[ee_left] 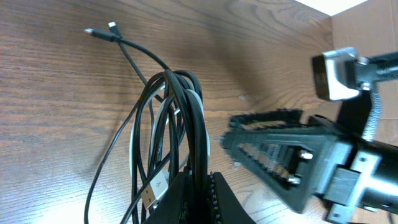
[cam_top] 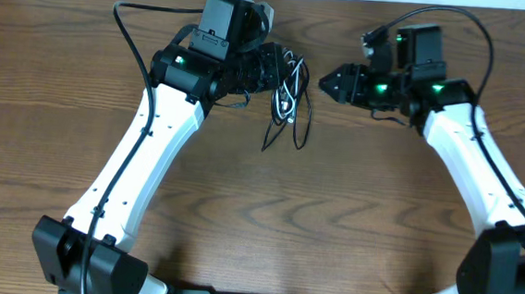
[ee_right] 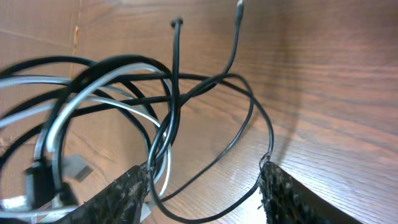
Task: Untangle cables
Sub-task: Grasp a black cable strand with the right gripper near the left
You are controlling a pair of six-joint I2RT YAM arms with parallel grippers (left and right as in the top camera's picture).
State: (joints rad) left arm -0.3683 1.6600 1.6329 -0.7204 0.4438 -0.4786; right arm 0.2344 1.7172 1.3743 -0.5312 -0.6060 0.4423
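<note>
- The right gripper [ee_right: 205, 190] shows at the bottom edge, its two textured fingers [ee_right: 127, 196] standing well apart.
- A tangle of black and white cables [ee_right: 176, 78] fills the left side above the wooden worktop [ee_right: 336, 74].
- One black loop [ee_right: 271, 134] curves between the fingers.
- Two plug ends [ee_right: 177, 25] point upward.

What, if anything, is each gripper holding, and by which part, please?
The left gripper pinches the cables where their loops bunch together; the right gripper stands open, gripping nothing.

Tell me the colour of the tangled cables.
The cables are black, one white; best seen in the right wrist view.
</note>
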